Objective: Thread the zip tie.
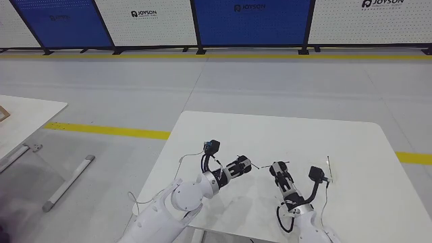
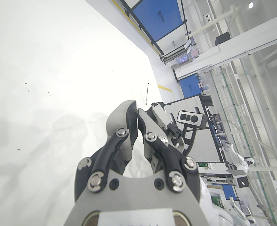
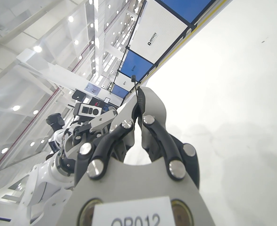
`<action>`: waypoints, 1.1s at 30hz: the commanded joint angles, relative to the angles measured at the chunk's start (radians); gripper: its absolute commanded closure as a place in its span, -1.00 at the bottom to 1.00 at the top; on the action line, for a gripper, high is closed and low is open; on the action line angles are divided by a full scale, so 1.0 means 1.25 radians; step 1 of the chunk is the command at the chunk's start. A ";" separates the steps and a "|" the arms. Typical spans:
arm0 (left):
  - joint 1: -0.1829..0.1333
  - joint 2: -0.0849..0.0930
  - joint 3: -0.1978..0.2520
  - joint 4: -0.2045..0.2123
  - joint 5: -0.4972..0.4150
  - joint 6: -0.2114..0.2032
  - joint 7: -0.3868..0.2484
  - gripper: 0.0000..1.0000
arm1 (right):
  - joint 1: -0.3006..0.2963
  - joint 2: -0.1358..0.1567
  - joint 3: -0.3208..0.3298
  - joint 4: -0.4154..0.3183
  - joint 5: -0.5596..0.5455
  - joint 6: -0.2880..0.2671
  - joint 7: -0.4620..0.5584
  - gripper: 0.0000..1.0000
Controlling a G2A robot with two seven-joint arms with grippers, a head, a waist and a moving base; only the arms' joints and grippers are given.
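right gripper [image 3: 139, 91] clamped on zip tie [image 3: 134, 78] — head pokes out; left gripper [image 2: 136, 108] pinched shut, maybe on its tail; second tie [image 2: 147, 94] on table [image 2: 58, 48]

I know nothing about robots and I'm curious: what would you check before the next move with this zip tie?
1. Right gripper, jaws shut on the zip tie: ok.
2. Zip tie's head sticks out beyond those jaws: ok.
3. Left gripper, jaws shut: ok.
4. Left gripper holding the tie's tail: cannot tell.
5. Tail lined up with the head: cannot tell.
6. Spare zip tie lies on the table, apart from both grippers: ok.
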 commanded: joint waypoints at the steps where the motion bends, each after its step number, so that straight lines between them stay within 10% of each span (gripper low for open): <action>1: 0.000 0.000 0.000 0.000 0.000 0.000 0.000 1.00 | -0.007 0.001 0.006 -0.006 0.002 -0.008 0.004 1.00; 33: 0.000 0.000 0.000 0.000 0.000 0.000 0.000 1.00 | -0.021 -0.001 0.030 -0.026 -0.006 0.009 0.053 1.00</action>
